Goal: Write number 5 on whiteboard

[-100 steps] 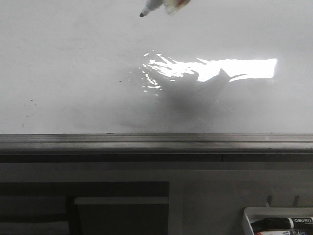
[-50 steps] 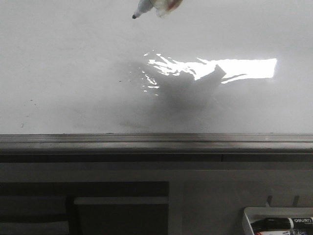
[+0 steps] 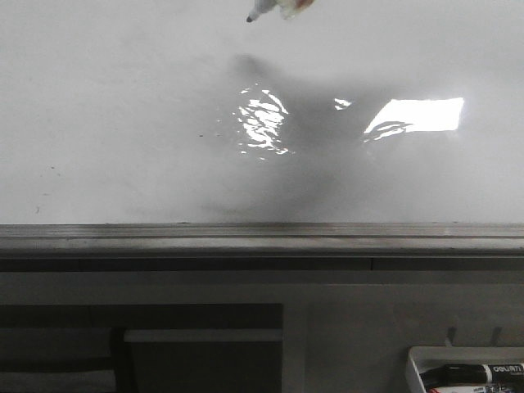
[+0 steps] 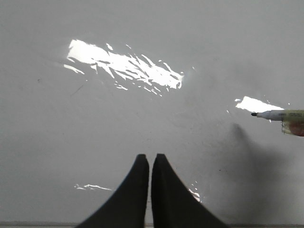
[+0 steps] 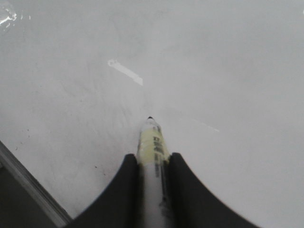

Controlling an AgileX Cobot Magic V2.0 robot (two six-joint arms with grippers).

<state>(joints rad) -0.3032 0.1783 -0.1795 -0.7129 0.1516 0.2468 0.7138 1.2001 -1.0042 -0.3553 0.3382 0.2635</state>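
Observation:
The whiteboard [image 3: 123, 123] fills the upper front view, glossy white with a bright glare patch [image 3: 417, 113]. The number 5 is not in view; the board surface that shows carries no drawn line. My right gripper [image 5: 153, 159] is shut on a white marker [image 5: 152, 137], whose black tip points at the whiteboard [image 5: 213, 57] and hovers just off it. That marker [image 3: 264, 10] pokes in at the top edge of the front view, and the marker [image 4: 280, 115] also shows in the left wrist view. My left gripper [image 4: 149, 157] is shut on nothing, over the whiteboard [image 4: 95, 123].
A grey metal rail [image 3: 262, 237] runs along the board's near edge. Below it at the right stands a small white tray [image 3: 413, 360] with a black marker [image 3: 479, 372] inside. The arm's dark shadow [image 3: 319, 123] lies over part of the glare.
The marker tip swung left, then came back right and slightly up toward the top edge. Its shadow climbed over the glare patch and now covers its middle.

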